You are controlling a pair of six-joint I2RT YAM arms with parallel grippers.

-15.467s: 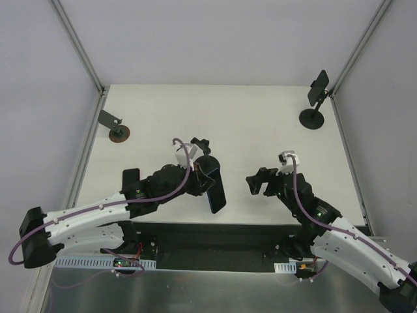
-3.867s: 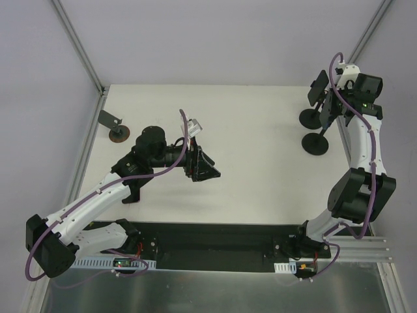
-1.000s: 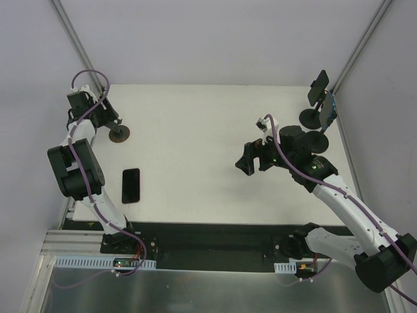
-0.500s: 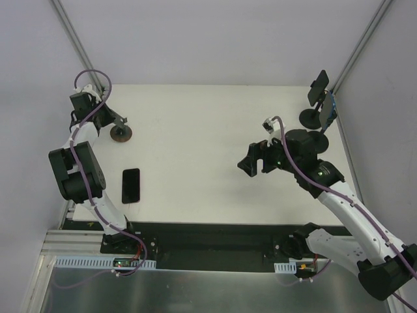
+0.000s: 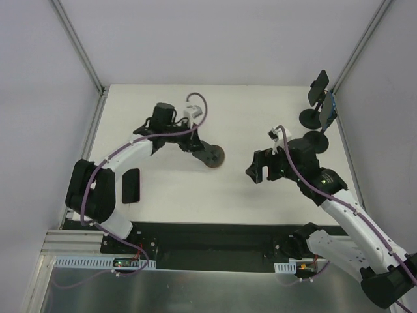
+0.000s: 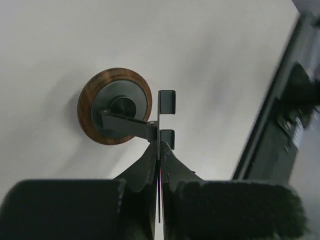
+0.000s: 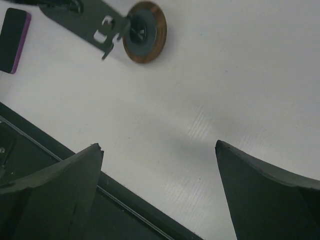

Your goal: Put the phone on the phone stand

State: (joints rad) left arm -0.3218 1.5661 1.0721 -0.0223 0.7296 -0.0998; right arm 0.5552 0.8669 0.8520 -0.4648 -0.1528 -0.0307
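The black phone (image 5: 131,185) lies flat near the table's left front; it also shows in the right wrist view (image 7: 14,40), with a purple edge. The phone stand (image 5: 212,156) has a round wooden base (image 6: 115,112) and a thin dark plate (image 6: 166,102). It is at the table's middle. My left gripper (image 5: 194,145) is shut on that plate, edge-on between the fingers (image 6: 160,150). My right gripper (image 5: 257,171) is open and empty, right of the stand. In the right wrist view it (image 7: 157,146) hovers over bare table, with the stand (image 7: 145,31) at the top.
Two other stands are at the back right. One holds a dark phone (image 5: 318,88) over a round black base (image 5: 311,119). The other has a blue-edged phone (image 5: 328,112) and a base (image 5: 317,140) close behind my right arm. A black rail (image 7: 45,150) runs along the table's front edge.
My left gripper has carried the stand from the back left corner to the table's middle. My right gripper has risen slightly. The phone has not moved.
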